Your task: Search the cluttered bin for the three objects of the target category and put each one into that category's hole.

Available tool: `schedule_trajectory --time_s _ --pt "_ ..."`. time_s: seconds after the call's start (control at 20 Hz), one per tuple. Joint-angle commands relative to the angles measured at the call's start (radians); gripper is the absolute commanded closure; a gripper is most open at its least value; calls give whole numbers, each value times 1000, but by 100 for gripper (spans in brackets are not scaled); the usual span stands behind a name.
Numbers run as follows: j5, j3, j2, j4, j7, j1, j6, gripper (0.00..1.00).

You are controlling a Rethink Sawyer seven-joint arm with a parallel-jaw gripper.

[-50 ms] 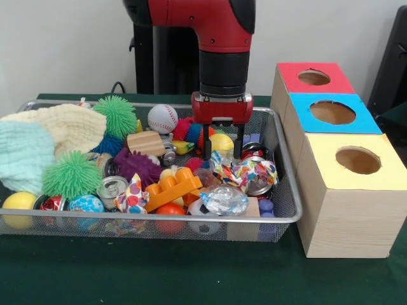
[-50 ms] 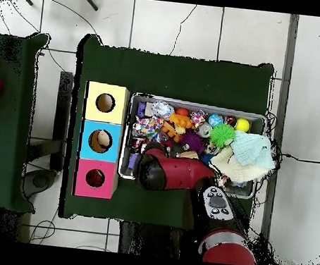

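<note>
My gripper [image 1: 224, 151] hangs open over the right part of the wire bin [image 1: 287, 190], its two black fingers [image 1: 207, 149] apart. Just behind and between them lies a yellow ball [image 1: 220, 141]; whether they touch it I cannot tell. Directly below and in front is a crumpled colourful wrapper [image 1: 247, 171], and a silvery crumpled wrapper [image 1: 224, 200] lies nearer the front. Three boxes stand right of the bin, with a red hole [image 1: 314, 77], a blue hole [image 1: 332, 112] and a yellow hole [image 1: 358, 160]. In the overhead view the red arm [image 2: 176, 174] hides the gripper.
The bin holds green spiky balls [image 1: 71, 174], a baseball [image 1: 163, 117], an orange brick [image 1: 172, 188], cans [image 1: 113, 187], a purple spiky toy [image 1: 137, 165] and knitted cloths [image 1: 63, 127]. From above, something pale shows inside the blue box's hole [image 2: 103, 140].
</note>
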Motion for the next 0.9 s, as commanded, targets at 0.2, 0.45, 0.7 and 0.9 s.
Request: schedule_trajectory --time_s 0.2,0.45,0.7,0.9 --pt "31 -50 83 -85 125 -41 -1 0" --pt "28 -10 33 -49 101 -80 40 0" --pt "20 50 -61 21 65 -152 99 0" --pt "21 121 -132 64 13 -235 170 0"
